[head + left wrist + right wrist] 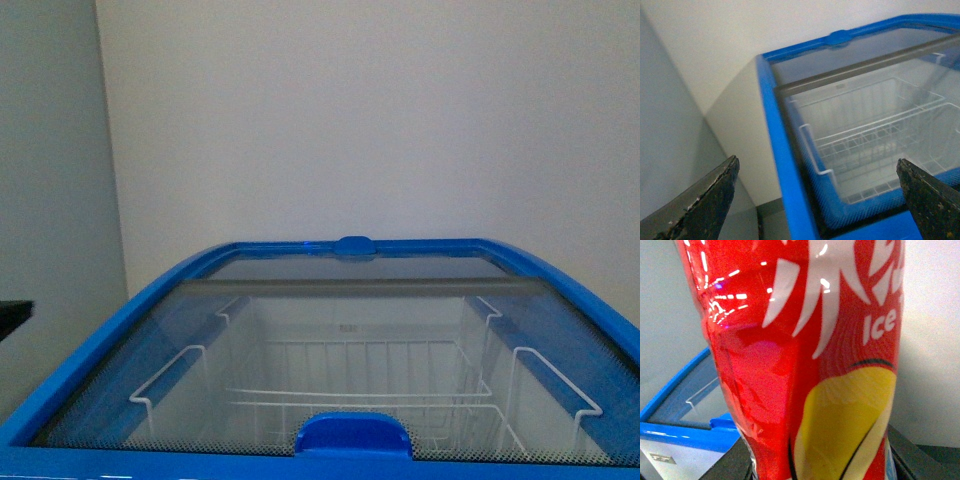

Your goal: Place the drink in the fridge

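Note:
The fridge (150, 300) is a chest cooler with a blue rim right in front of me; its sliding glass lid (380, 330) is shut and has a blue handle (352, 436) at the near edge. A white wire basket (360, 385) shows through the glass. Only the tip of my left gripper shows in the front view. My left gripper (817, 200) is open and empty above the fridge's near left corner (785, 165). My right gripper (820, 465) is shut on the drink (805, 355), whose red label with white and yellow marks fills the right wrist view; its cap is out of view.
A white wall (380, 120) rises behind the fridge, meeting a grey wall (50, 180) on the left. The dark tip of my left gripper juts in at the left edge. A corner of the fridge (685, 432) shows behind the bottle.

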